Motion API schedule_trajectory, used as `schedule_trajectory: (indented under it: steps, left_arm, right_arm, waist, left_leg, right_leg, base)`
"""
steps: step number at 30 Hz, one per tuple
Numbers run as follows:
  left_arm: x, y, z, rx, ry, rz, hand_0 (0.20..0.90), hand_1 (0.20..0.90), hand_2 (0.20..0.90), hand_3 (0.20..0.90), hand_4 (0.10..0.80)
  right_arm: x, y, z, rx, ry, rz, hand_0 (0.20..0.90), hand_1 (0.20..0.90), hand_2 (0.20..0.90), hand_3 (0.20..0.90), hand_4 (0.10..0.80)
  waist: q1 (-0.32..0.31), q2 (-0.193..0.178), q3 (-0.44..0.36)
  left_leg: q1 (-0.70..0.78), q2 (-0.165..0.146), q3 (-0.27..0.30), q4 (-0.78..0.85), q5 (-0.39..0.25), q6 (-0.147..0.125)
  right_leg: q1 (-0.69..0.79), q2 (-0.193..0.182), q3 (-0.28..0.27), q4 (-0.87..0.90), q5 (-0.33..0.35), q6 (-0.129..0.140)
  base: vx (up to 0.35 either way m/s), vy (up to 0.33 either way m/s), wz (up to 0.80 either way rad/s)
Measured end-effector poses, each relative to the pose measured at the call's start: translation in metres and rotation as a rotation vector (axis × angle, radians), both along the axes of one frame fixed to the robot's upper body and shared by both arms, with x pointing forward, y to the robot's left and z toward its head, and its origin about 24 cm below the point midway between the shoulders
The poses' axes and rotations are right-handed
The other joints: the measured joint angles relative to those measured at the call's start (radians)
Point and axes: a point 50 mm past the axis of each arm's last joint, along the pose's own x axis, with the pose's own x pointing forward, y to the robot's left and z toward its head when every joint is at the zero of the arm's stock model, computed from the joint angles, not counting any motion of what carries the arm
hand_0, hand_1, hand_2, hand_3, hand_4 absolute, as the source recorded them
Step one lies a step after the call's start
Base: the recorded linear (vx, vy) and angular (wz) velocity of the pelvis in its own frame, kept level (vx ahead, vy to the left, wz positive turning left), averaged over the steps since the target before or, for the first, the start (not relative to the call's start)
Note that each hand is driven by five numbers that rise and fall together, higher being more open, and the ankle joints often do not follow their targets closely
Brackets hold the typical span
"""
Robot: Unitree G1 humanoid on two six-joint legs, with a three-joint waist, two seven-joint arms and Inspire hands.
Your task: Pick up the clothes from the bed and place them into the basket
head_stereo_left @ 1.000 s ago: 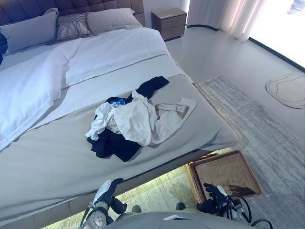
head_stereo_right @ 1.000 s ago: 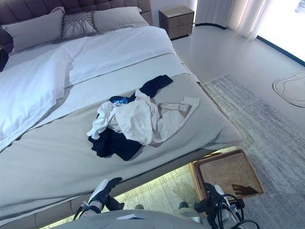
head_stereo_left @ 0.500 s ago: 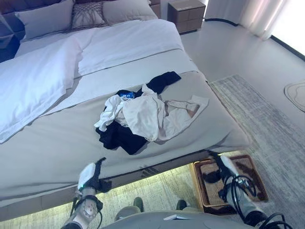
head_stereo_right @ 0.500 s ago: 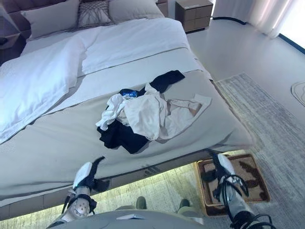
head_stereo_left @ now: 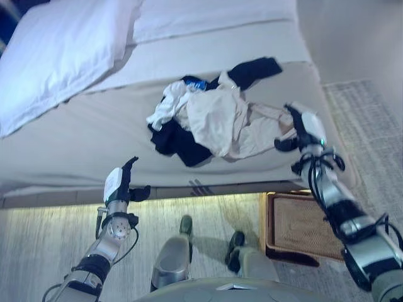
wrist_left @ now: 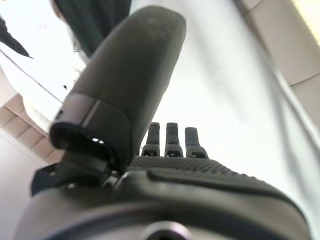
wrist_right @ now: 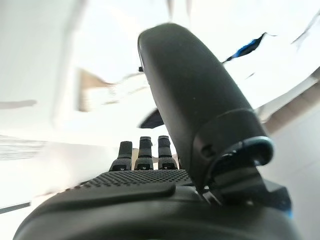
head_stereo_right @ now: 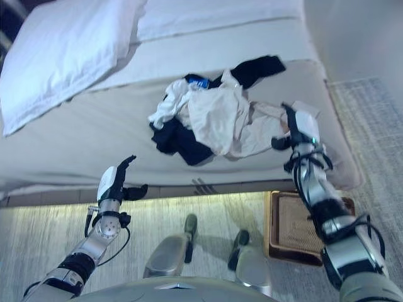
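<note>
A heap of clothes [head_stereo_left: 217, 119] lies on the grey bed [head_stereo_left: 75, 145]: a white shirt on top, dark garments under and behind it, a cream piece trailing right. My right hand [head_stereo_left: 303, 128] hangs open over the heap's right end, fingers straight, holding nothing. My left hand [head_stereo_left: 118, 182] is open in front of the bed's near edge, left of the heap and well short of it. The woven basket [head_stereo_left: 299, 226] sits on the floor beside the bed's lower right corner, below my right arm.
A white duvet [head_stereo_left: 63, 50] covers the bed's far left part. A pale rug [head_stereo_left: 371, 113] lies on the floor to the right. The bed's lit base edge [head_stereo_left: 157, 198] runs across in front of me.
The camera has tilted down and closer to the bed. My right hand rose from over the basket up to the heap's right end. My left hand lifted a little toward the bed edge.
</note>
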Motion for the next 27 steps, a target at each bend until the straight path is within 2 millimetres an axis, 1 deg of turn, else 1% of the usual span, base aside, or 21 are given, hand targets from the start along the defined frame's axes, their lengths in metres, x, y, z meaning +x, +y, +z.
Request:
schedule_trajectory:
  steps: [1, 2, 4, 6, 7, 8, 9, 10, 11, 12, 14, 15, 18, 20, 24, 27]
  left_arm:
    - [0.001, 0.000, 0.002, 0.004, -0.002, -0.014, 0.900, 0.900, 0.900, 0.900, 0.800]
    - [0.003, 0.001, 0.005, 0.009, -0.011, -0.022, 0.900, 0.900, 0.900, 0.900, 0.800]
    - [0.001, 0.004, 0.006, 0.025, -0.015, -0.043, 0.900, 0.900, 0.900, 0.900, 0.800]
    - [0.002, 0.005, 0.009, 0.030, -0.029, -0.056, 0.900, 0.900, 0.900, 0.900, 0.800]
    - [0.002, 0.005, 0.012, 0.028, -0.044, -0.064, 0.900, 0.900, 0.900, 0.900, 0.800]
    - [0.003, 0.003, 0.017, 0.022, -0.070, -0.077, 0.900, 0.900, 0.900, 0.900, 0.800]
    - [0.004, 0.003, 0.019, 0.015, -0.082, -0.081, 0.900, 0.900, 0.900, 0.900, 0.800]
    - [0.005, 0.001, 0.021, 0.004, -0.097, -0.088, 0.900, 0.900, 0.900, 0.900, 0.800]
    - [0.006, 0.000, 0.023, 0.002, -0.107, -0.092, 0.900, 0.900, 0.900, 0.900, 0.800]
    - [0.008, -0.002, 0.027, -0.002, -0.126, -0.103, 0.900, 0.900, 0.900, 0.900, 0.800]
    - [0.010, -0.005, 0.036, -0.007, -0.173, -0.134, 0.900, 0.900, 0.900, 0.900, 0.800]
    - [0.012, -0.006, 0.041, -0.010, -0.195, -0.143, 0.900, 0.900, 0.900, 0.900, 0.800]
    - [0.016, -0.009, 0.056, -0.022, -0.260, -0.175, 0.900, 0.900, 0.900, 0.900, 0.800]
    - [0.019, -0.012, 0.067, -0.024, -0.307, -0.202, 0.900, 0.900, 0.900, 0.900, 0.800]
    - [0.020, -0.015, 0.075, -0.032, -0.337, -0.221, 0.900, 0.900, 0.900, 0.900, 0.800]
    - [0.022, -0.015, 0.082, -0.018, -0.352, -0.243, 0.900, 0.900, 0.900, 0.900, 0.800]
  right_arm:
    - [0.005, 0.002, 0.009, 0.014, -0.021, 0.000, 0.900, 0.900, 0.900, 0.900, 0.800]
    - [0.009, 0.004, 0.018, 0.018, -0.041, 0.004, 0.900, 0.900, 0.900, 0.900, 0.800]
    - [0.020, 0.008, 0.041, 0.016, -0.084, 0.025, 0.900, 0.900, 0.900, 0.900, 0.800]
    - [0.024, 0.008, 0.054, 0.031, -0.111, 0.023, 0.900, 0.900, 0.900, 0.900, 0.800]
    - [0.025, 0.008, 0.059, 0.036, -0.123, 0.022, 0.900, 0.900, 0.900, 0.900, 0.800]
    - [0.027, 0.006, 0.065, 0.049, -0.137, 0.018, 0.900, 0.900, 0.900, 0.900, 0.800]
    - [0.027, 0.006, 0.067, 0.055, -0.140, 0.015, 0.900, 0.900, 0.900, 0.900, 0.800]
    - [0.027, 0.005, 0.066, 0.072, -0.136, 0.009, 0.900, 0.900, 0.900, 0.900, 0.800]
    - [0.027, 0.004, 0.066, 0.079, -0.134, 0.008, 0.900, 0.900, 0.900, 0.900, 0.800]
    - [0.028, 0.003, 0.064, 0.095, -0.122, 0.005, 0.900, 0.900, 0.900, 0.900, 0.800]
    - [0.029, 0.000, 0.062, 0.093, -0.095, -0.010, 0.900, 0.900, 0.900, 0.900, 0.800]
    - [0.031, 0.000, 0.066, 0.092, -0.098, -0.012, 0.900, 0.900, 0.900, 0.900, 0.800]
    - [0.038, 0.003, 0.085, 0.086, -0.127, -0.027, 0.900, 0.900, 0.900, 0.900, 0.800]
    - [0.041, 0.005, 0.094, 0.086, -0.142, -0.031, 0.900, 0.900, 0.900, 0.900, 0.800]
    - [0.045, 0.006, 0.099, 0.085, -0.113, -0.039, 0.900, 0.900, 0.900, 0.900, 0.800]
    - [0.048, 0.004, 0.107, 0.116, -0.118, -0.052, 0.900, 0.900, 0.900, 0.900, 0.800]
  waist:
    - [0.012, -0.002, 0.018]
    - [0.020, -0.005, 0.036]
    - [0.056, 0.003, 0.084]
    - [0.074, 0.005, 0.118]
    - [0.087, 0.009, 0.137]
    - [0.092, 0.010, 0.156]
    - [0.096, 0.012, 0.164]
    - [0.107, 0.015, 0.168]
    - [0.109, 0.014, 0.169]
    - [0.114, 0.018, 0.174]
    - [0.124, 0.025, 0.187]
    - [0.125, 0.027, 0.188]
    - [0.129, 0.039, 0.198]
    - [0.136, 0.041, 0.201]
    - [0.145, 0.041, 0.201]
    - [0.149, 0.042, 0.202]
  left_leg:
    - [-0.021, -0.011, 0.000, 0.032, -0.020, 0.000]
    - [-0.051, -0.019, 0.000, 0.078, -0.041, 0.008]
    - [-0.141, -0.025, 0.001, 0.217, -0.101, 0.012]
    - [-0.210, -0.032, -0.006, 0.316, -0.136, 0.015]
    - [-0.248, -0.042, -0.018, 0.371, -0.150, 0.013]
    - [-0.290, -0.049, -0.022, 0.424, -0.174, 0.014]
    - [-0.308, -0.054, -0.026, 0.447, -0.179, 0.015]
    - [-0.362, -0.063, -0.030, 0.498, -0.188, 0.018]
    - [-0.376, -0.066, -0.032, 0.511, -0.191, 0.019]
    - [-0.398, -0.076, -0.038, 0.534, -0.204, 0.022]
    - [-0.441, -0.090, -0.044, 0.605, -0.225, 0.027]
    - [-0.463, -0.091, -0.044, 0.622, -0.231, 0.024]
    - [-0.540, -0.099, -0.049, 0.678, -0.235, 0.029]
    - [-0.587, -0.105, -0.055, 0.707, -0.237, 0.031]
    - [-0.634, -0.107, -0.062, 0.746, -0.239, 0.032]
    - [-0.679, -0.110, -0.074, 0.770, -0.238, 0.032]
  right_leg:
    - [-0.033, -0.022, -0.001, 0.064, -0.028, -0.006]
    - [-0.065, -0.040, 0.000, 0.120, -0.050, -0.012]
    - [-0.140, -0.062, 0.010, 0.238, -0.095, -0.030]
    - [-0.197, -0.080, 0.014, 0.323, -0.122, -0.049]
    - [-0.226, -0.093, 0.014, 0.377, -0.142, -0.053]
    - [-0.260, -0.108, 0.016, 0.427, -0.168, -0.068]
    - [-0.275, -0.114, 0.017, 0.449, -0.176, -0.067]
    - [-0.320, -0.131, 0.016, 0.501, -0.191, -0.069]
    - [-0.335, -0.138, 0.016, 0.515, -0.196, -0.072]
    - [-0.352, -0.146, 0.019, 0.541, -0.212, -0.063]
    - [-0.385, -0.164, 0.027, 0.603, -0.242, -0.069]
    - [-0.403, -0.169, 0.026, 0.619, -0.249, -0.065]
    - [-0.476, -0.178, 0.035, 0.674, -0.252, -0.060]
    - [-0.522, -0.180, 0.043, 0.704, -0.253, -0.059]
    - [-0.567, -0.179, 0.052, 0.741, -0.259, -0.061]
    - [-0.605, -0.177, 0.048, 0.767, -0.262, -0.066]
  base:
    - [-0.022, 0.083, 0.29]
    - [-0.043, 0.078, 0.19]
    - [-0.040, 0.067, 0.07]
    - [-0.023, 0.041, 0.13]
    - [-0.028, 0.032, 0.24]
    - [-0.022, 0.014, 0.24]
    - [0.037, 0.008, 0.29]
    - [-0.019, 0.022, 0.23]
    - [0.040, 0.013, 0.27]
    - [-0.042, 0.026, 0.21]
    - [-0.015, 0.026, 0.20]
    - [-0.051, 0.032, 0.11]
    - [-0.026, 0.015, 0.08]
    - [-0.003, -0.026, 0.07]
    - [-0.011, -0.046, 0.03]
    - [0.001, -0.077, 0.10]
